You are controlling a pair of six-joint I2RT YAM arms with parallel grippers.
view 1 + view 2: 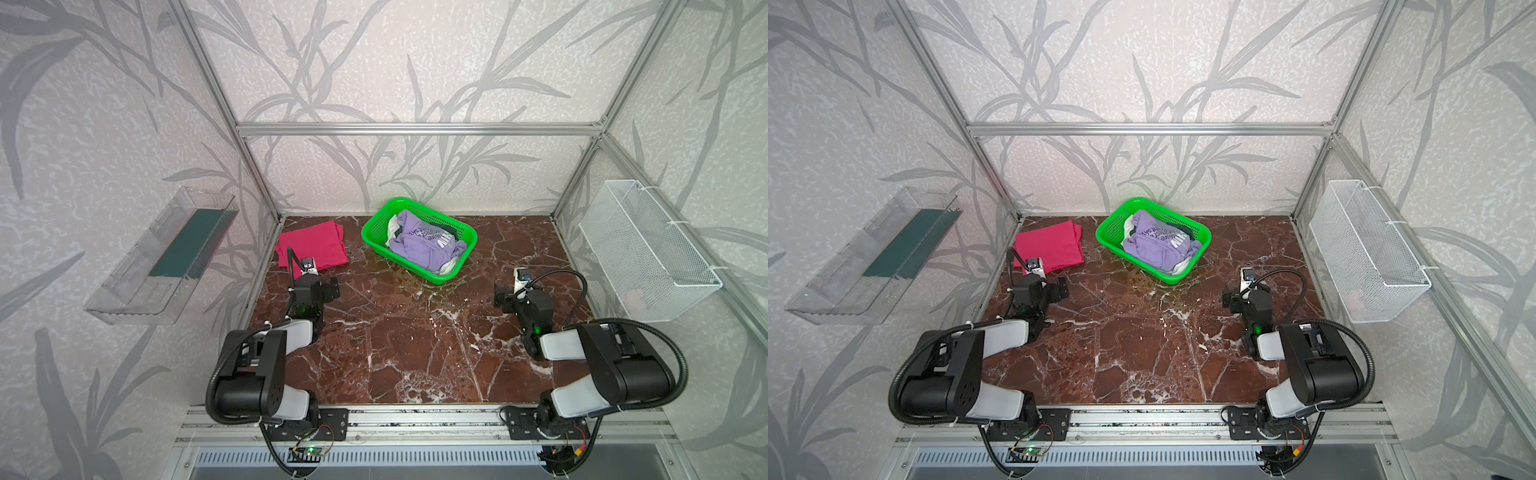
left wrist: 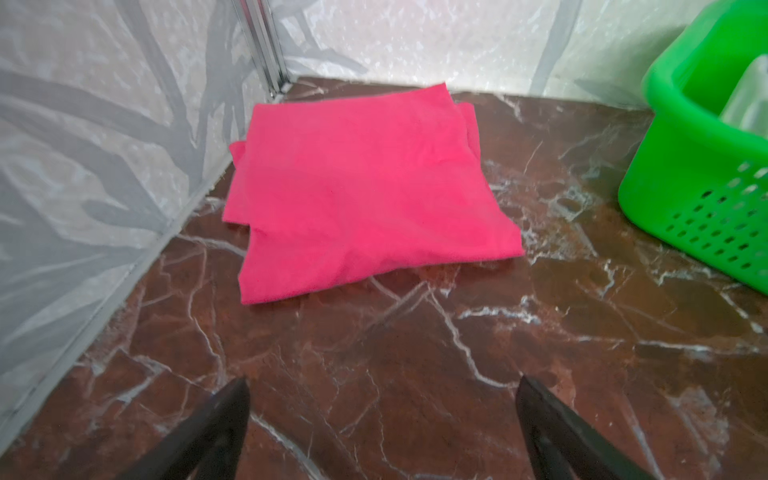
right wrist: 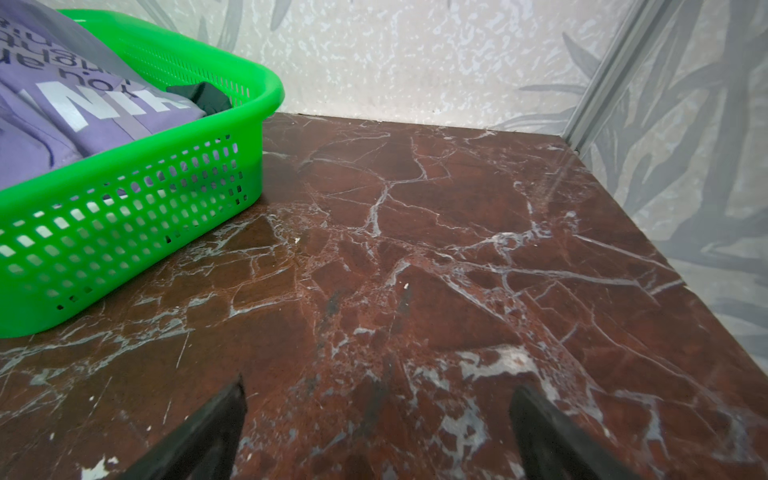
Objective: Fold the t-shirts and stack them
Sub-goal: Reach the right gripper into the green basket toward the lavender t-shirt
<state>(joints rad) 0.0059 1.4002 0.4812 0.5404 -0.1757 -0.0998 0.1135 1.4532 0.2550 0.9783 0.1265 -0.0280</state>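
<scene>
A plain magenta t-shirt (image 1: 311,247) (image 1: 1048,247) lies folded flat on the table's back left corner, filling the middle of the left wrist view (image 2: 365,195). A crumpled lavender t-shirt (image 1: 424,249) (image 1: 1158,247) (image 3: 62,116) with white lettering sits in the green basket (image 1: 399,262) (image 1: 1131,259). Dark green cloth (image 3: 203,95) and white cloth (image 1: 392,226) lie under it. My left gripper (image 2: 383,380) is open just short of the magenta shirt, over bare table. My right gripper (image 3: 379,382) is open and holds nothing, to the right of the basket.
The table (image 1: 415,340) is dark red marble, walled on three sides with aluminium posts at the back corners. A clear plastic tray (image 1: 162,257) hangs on the left wall and a white wire basket (image 1: 648,249) on the right wall.
</scene>
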